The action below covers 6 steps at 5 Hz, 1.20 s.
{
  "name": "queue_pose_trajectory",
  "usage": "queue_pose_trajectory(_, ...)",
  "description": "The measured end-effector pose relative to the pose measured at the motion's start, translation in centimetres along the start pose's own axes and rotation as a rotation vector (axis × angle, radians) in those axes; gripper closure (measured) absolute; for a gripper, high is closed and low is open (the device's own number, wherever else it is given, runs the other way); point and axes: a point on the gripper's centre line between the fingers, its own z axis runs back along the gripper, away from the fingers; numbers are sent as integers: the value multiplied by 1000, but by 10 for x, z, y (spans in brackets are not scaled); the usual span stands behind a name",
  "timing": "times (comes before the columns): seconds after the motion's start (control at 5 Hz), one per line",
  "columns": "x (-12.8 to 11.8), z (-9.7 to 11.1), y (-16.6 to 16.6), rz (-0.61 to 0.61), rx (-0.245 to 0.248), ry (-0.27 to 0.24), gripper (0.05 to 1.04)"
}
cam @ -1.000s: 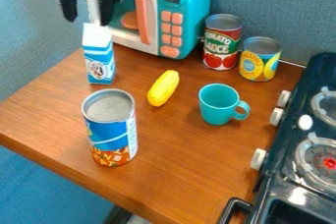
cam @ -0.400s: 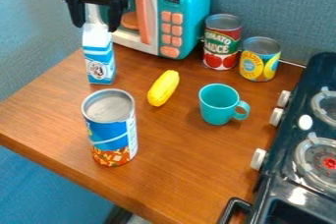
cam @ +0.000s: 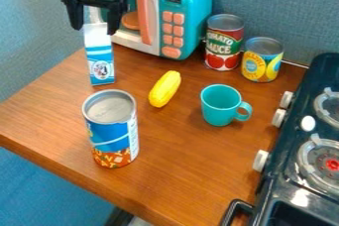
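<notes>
The black gripper hangs at the upper left with its fingers apart, one on each side of the top of a blue and white carton. Whether the fingers touch the carton I cannot tell. The carton stands upright on the wooden table, in front of the toy microwave. Right of it lies a yellow corn cob, and nearer the camera a large blue can stands upright. A teal cup stands to the right of the corn.
The teal and white microwave is close beside the gripper's right. A tomato sauce can and a yellow can stand at the back wall. A dark stove borders the right side.
The gripper first moved right over the carton, then hardly shifted. The carton looks slightly turned, its front label a little further right.
</notes>
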Motion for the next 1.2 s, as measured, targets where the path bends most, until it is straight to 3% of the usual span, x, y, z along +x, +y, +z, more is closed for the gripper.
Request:
queue_pose_trajectory(0.4, 10, -16, -3, -4, 2, 37, 83)
queue_pose_trajectory(0.6, 13, -19, -3, 10, -20, 41, 115)
queue_pose_trajectory(0.8, 15, -20, 1, 35, -42, 34, 219)
queue_pose_trajectory(1.0, 9, -20, 1, 25, -53, 71, 220)
queue_pose_trajectory(1.2, -1, -21, 5, -82, -84, 105, 220)
